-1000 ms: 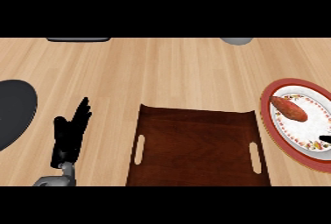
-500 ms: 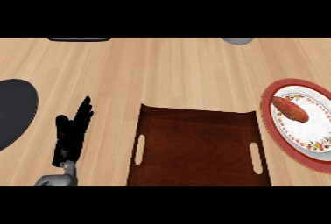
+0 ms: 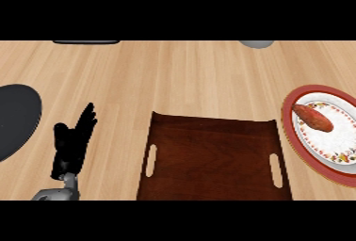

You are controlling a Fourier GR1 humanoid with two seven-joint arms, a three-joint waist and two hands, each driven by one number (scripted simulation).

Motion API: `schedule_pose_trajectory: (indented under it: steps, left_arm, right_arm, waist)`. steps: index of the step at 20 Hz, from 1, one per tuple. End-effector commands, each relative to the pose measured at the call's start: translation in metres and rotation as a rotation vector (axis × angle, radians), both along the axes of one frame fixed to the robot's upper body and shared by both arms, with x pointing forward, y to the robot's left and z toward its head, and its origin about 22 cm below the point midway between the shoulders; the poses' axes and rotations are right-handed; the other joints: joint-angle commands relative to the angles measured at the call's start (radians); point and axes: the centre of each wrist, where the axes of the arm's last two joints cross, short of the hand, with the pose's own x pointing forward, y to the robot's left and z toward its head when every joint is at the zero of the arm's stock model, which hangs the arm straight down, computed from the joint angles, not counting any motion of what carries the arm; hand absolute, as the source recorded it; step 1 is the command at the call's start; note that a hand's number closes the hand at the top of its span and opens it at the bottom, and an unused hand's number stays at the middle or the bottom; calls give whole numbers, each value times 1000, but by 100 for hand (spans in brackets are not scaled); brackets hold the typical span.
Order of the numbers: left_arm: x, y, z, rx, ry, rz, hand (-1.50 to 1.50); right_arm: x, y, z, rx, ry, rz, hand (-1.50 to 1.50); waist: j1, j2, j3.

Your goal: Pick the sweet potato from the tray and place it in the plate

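Note:
A reddish-brown sweet potato (image 3: 313,118) lies on the white plate with a red rim (image 3: 332,149) at the right edge of the head view. The dark brown wooden tray (image 3: 212,157) sits in the lower middle with nothing on it. My left hand (image 3: 72,144) is at the lower left, open with straight fingers pointing up, apart from the tray. My right hand does not show in the view.
A dark round object (image 3: 15,117) lies at the left edge. A dark flat thing (image 3: 86,42) and a grey rounded thing (image 3: 257,44) sit at the counter's far edge. Bare wooden counter (image 3: 181,80) stretches between them and the tray.

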Motion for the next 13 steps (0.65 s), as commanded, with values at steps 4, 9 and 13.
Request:
schedule_pose_trajectory:
  steps: [4,9,13]
  left_arm:
    - [7,-14,0,18,-14,3,0]
    - [9,0,11,-8,19,-13,0]
    - [-1,-8,-5,-7,-18,-1,0]
  right_arm:
    - [-21,-11,2,-11,-2,-107,-150]
    - [-20,-11,2,-19,18,-119,-150]
    - [-28,-6,-10,-51,28,-128,-150]
  waist:
    - [-3,1,1]
    - [-2,-1,0]
    - [9,4,3]
